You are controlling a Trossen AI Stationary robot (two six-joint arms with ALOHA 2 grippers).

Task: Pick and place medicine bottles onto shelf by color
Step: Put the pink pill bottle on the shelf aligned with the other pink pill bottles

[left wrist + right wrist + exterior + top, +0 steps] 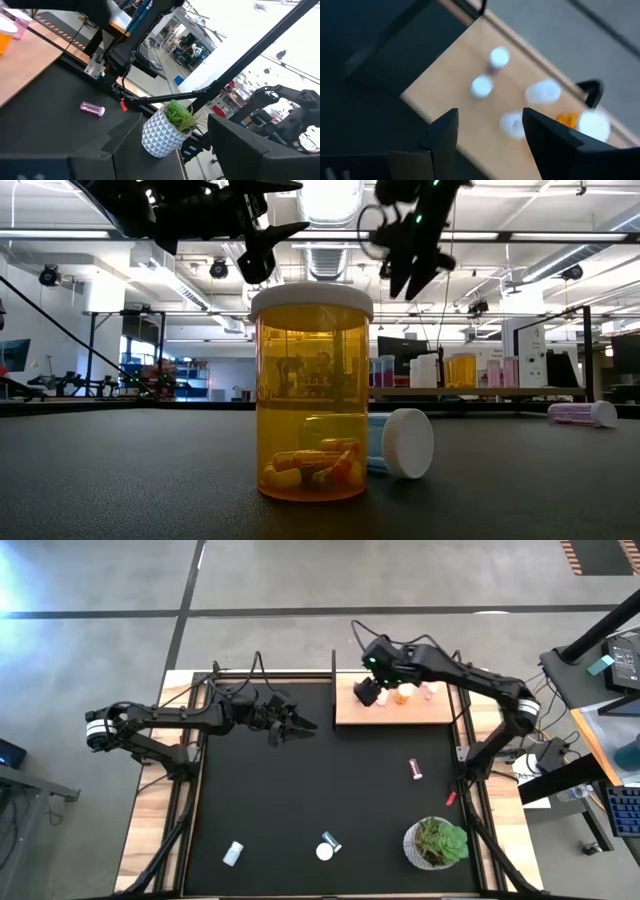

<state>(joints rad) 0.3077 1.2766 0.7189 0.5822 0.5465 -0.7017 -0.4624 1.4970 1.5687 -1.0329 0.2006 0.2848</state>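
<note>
The shelf [392, 705], a light-wood board, lies at the far edge of the black mat [320, 790]. Several medicine bottles stand on it, among them an orange one [402, 695] and a pink one [428, 692]; the right wrist view shows their white caps [482, 86]. My right gripper [366, 692] hangs open above the shelf's left part, holding nothing [490, 117]. My left gripper [303, 726] waits open over the mat's far left. Loose on the mat are a pink bottle [415, 769] on its side, a white bottle [233, 853], and an upright orange bottle [310, 395] beside a lying one [400, 443].
A green plant in a white pot [436, 843] stands at the mat's near right corner. A small red thing [451, 797] lies by the mat's right edge. A thin black post [333, 670] rises at the shelf's left end. The mat's middle is bare.
</note>
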